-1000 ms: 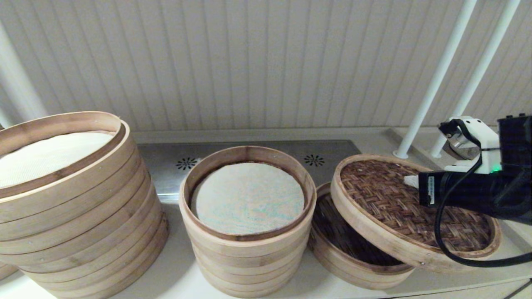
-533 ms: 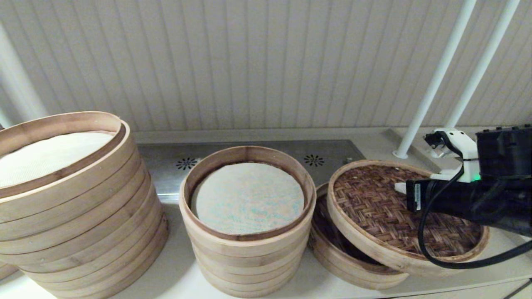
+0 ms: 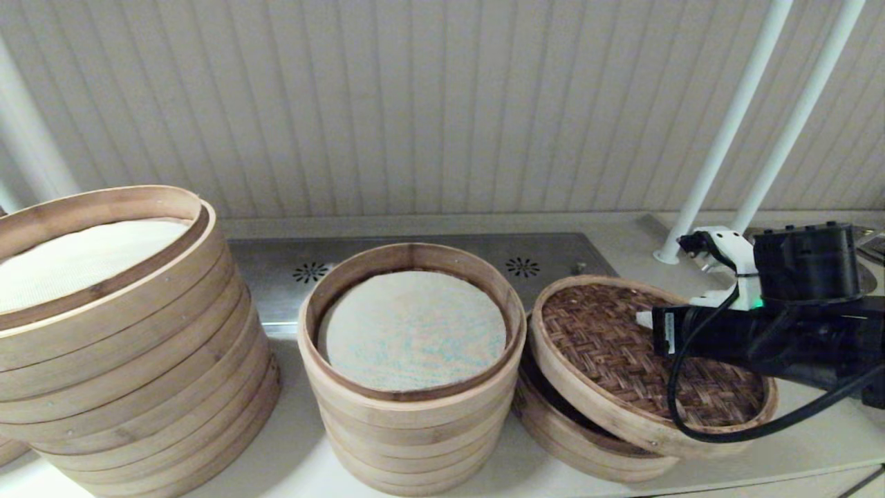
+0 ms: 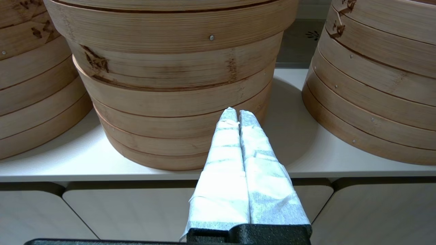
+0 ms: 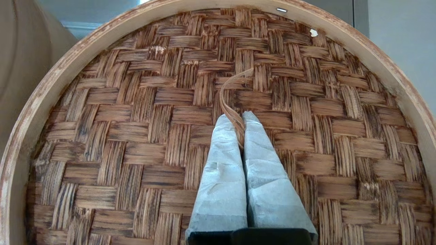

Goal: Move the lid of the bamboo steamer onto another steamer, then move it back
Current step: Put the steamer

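The bamboo steamer lid hangs tilted over the low slatted basket at the right, its woven top facing me. My right gripper reaches in from the right and is shut on the thin bamboo handle strip at the lid's middle. The right wrist view shows that gripper pinching the strip against the lid's weave. Another steamer stands uncovered in the middle, its flecked liner showing, and the lid's left rim is close beside it. My left gripper is shut and empty, low in front of the counter, out of the head view.
A much wider stack with a white cloth stands at the left. Two white poles rise at the back right. A vented metal plate lies behind the steamers. In the left wrist view, bamboo stacks sit near the counter's front edge.
My right gripper has carried the lid left and downward, so it now covers more of the low basket and sits nearer the middle steamer. The left arm has not moved.
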